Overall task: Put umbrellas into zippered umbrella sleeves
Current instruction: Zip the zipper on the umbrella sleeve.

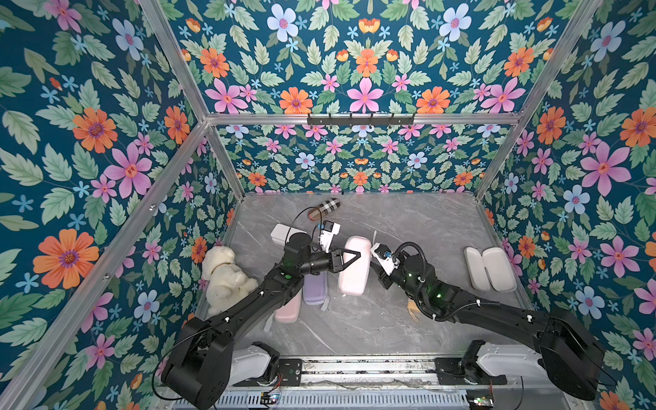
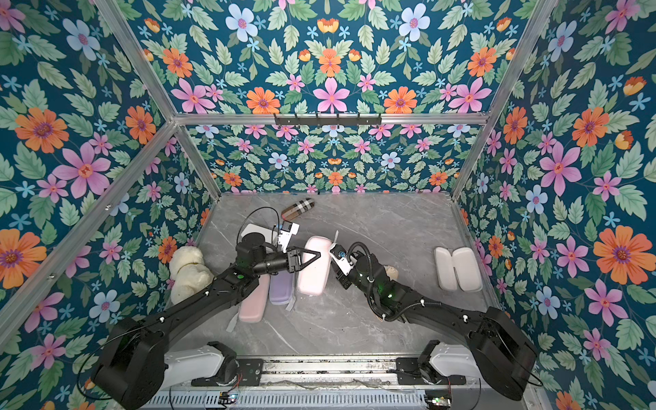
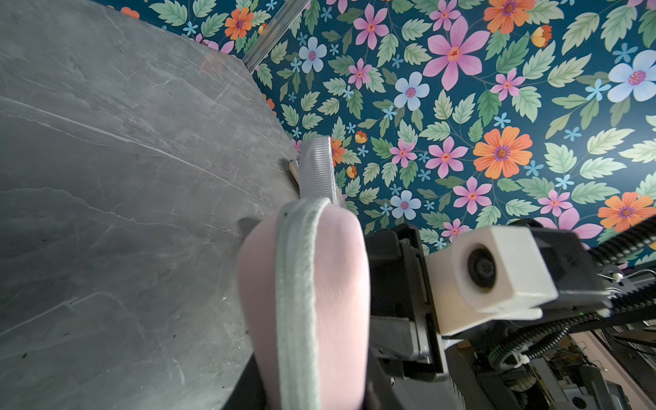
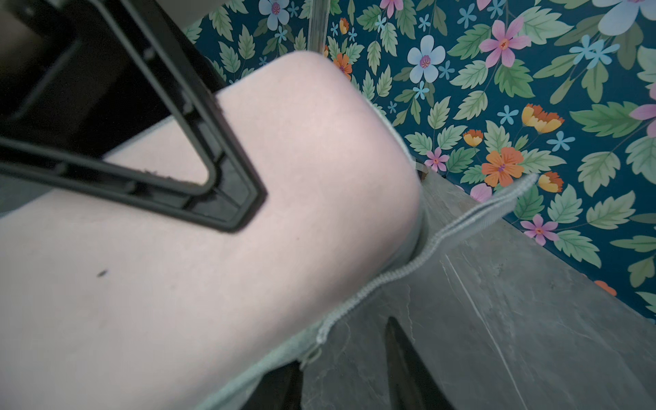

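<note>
pink sleeve (image 1: 355, 269) is lying mid-frame, long axis running top-to-bottom | your left claw (image 1: 356, 255) is clamping it from frame-left | your right claw (image 4: 340, 365), nearer the zipper (image 4: 390, 277), is hovering parted at its right edge

Tan item (image 1: 426, 230) lies between pink sleeve (image 1: 355, 269) and open sleeve (image 1: 491, 269); plush toy (image 1: 225, 277) crowds left edge.

Grey marble table (image 1: 408, 220). Between the fingers of the left gripper (image 1: 357, 255): pink sleeve (image 1: 355, 273), closed. Behind the fingers, side by side: lavender sleeve (image 1: 316, 291), second pink sleeve (image 1: 287, 310). Beyond the fingertips, well apart: open sleeve (image 1: 491, 269). Also resting: plaid roll (image 1: 324, 208), white box (image 1: 282, 232), plush toy (image 1: 225, 277).
</note>
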Motion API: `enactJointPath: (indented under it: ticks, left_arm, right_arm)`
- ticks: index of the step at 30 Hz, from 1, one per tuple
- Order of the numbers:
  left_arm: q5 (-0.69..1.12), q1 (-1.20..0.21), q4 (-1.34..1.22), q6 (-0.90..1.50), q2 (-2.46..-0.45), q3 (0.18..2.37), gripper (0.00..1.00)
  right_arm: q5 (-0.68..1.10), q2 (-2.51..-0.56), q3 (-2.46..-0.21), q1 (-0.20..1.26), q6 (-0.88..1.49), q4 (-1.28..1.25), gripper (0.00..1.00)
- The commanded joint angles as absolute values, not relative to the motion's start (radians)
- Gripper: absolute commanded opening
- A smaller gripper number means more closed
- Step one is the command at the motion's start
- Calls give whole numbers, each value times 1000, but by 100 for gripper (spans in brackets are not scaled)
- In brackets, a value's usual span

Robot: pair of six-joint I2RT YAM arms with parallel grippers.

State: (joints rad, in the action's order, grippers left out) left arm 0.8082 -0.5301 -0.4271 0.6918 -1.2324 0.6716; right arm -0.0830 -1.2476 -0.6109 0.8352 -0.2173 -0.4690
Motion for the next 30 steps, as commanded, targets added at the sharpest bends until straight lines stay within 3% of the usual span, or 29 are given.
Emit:
enactJointPath:
  ticks: [1,7,19,30]
  left_arm:
    - [834,-532,-449,675,-1230,672,19]
    - [830,-532,-446,673,-1231,670,18]
    - [821,-531,-424,657,-1226,666,17]
    - [818,-443,-370,608,-1249,741,10]
  right_arm:
    - [-77,-1256,-616,851,-248,-563,41]
    - [-85,-1272,-625,863,-249,-598,38]
    - [-92,-1271,-605,888,-304,-593,1]
    - [-209,-1292,-601,1073,-498,-388,0]
